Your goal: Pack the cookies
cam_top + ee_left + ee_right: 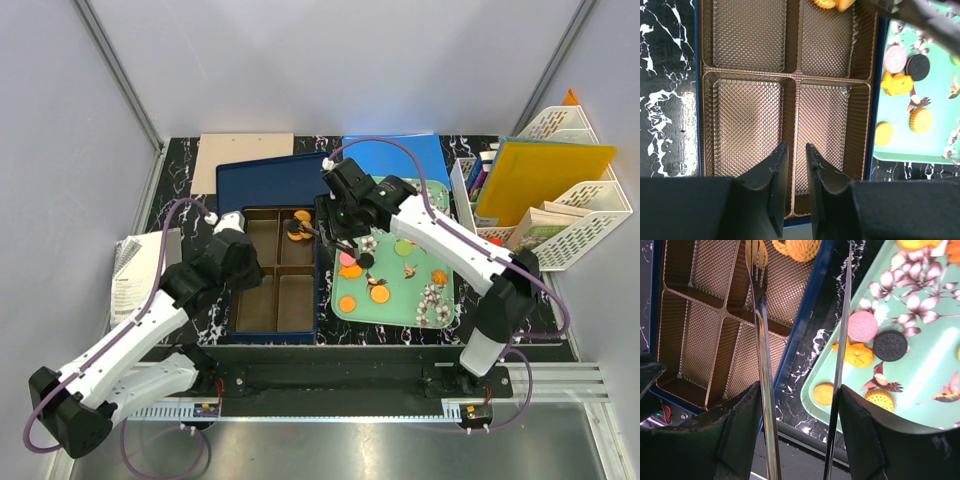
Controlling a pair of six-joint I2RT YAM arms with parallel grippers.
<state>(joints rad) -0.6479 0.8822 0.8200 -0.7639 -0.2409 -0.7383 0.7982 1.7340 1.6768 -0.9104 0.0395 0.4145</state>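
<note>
The coming move turns on one relation. The loose cookies (858,354) lie to the right of the tongs (761,340), on the mint-green tray (920,385). One tong tip hangs over the blue box (805,325), close to the packed heap (298,228) of orange ones in a far compartment.

The nearest candidates are a pink cookie (862,325), a black cookie (890,345) and an orange one. They are crowded together just inside the tray's left edge, across a strip of dark tabletop (815,355) from the box. The tongs' long axis runs from the fingers out over the box rim, so I judge a swing to the right is wanted rather than a longer reach. The right arm is far nearer; the left sits on the box's other side.

The right fingers (740,430) stand fairly wide, one against each blade of the tongs. The blades are sprung apart with nothing between the tips (as far as the right wrist view shows). The left fingers (775,185) are nearly together, with a narrow slit between them and nothing in it. They hang over the box's inside, and they do not touch it.
</note>
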